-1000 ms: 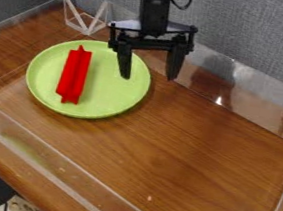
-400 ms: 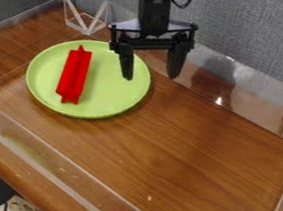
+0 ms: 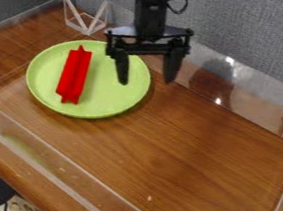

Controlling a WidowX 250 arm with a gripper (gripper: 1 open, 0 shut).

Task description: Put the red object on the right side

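I see the gripper [image 3: 142,72] spread wide and empty above the plate's [image 3: 64,100] right edge; the red bar [image 3: 74,72] lies on the plate's left half.

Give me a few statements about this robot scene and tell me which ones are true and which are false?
1. The red object lies on the green plate. True.
2. The claw is gripping the red object. False: its fingers stand open and empty, to the right of the bar in the picture.
3. The plate sits on the left part of the wooden table. True.
4. The red object stands upright on its end. False: it lies flat on the plate.
5. The claw points sideways. False: it points down at the table.
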